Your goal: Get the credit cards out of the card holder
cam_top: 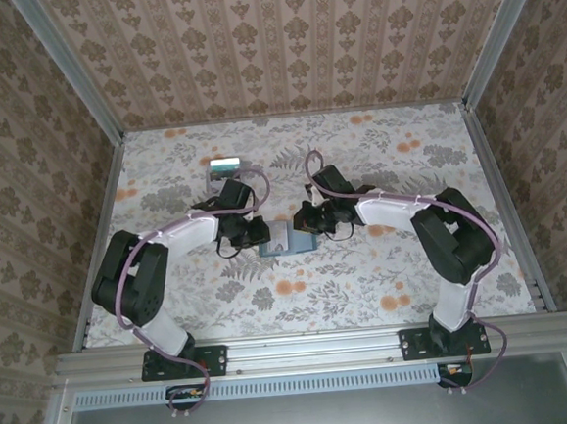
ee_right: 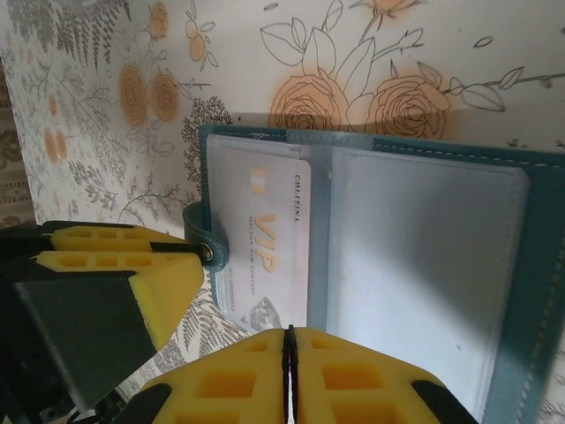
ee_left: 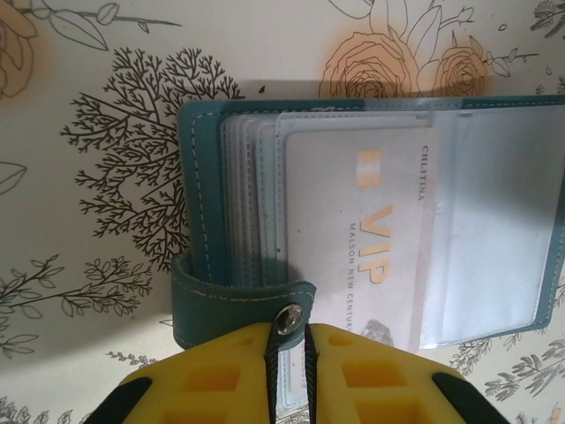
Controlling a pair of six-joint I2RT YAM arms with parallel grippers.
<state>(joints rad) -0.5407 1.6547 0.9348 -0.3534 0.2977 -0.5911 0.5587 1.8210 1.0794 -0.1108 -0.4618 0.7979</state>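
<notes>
While the card holder [ee_right: 388,265] lies open on the counter [ee_left: 88,62], your left jaws pinch its strap [ee_left: 221,305]; your right jaws sit nearly shut.

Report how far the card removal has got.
Done: the card holder lies open on the table. In hand: the left gripper pinches its snap strap, the right gripper holds nothing. Left: the VIP card still sits inside.
</notes>
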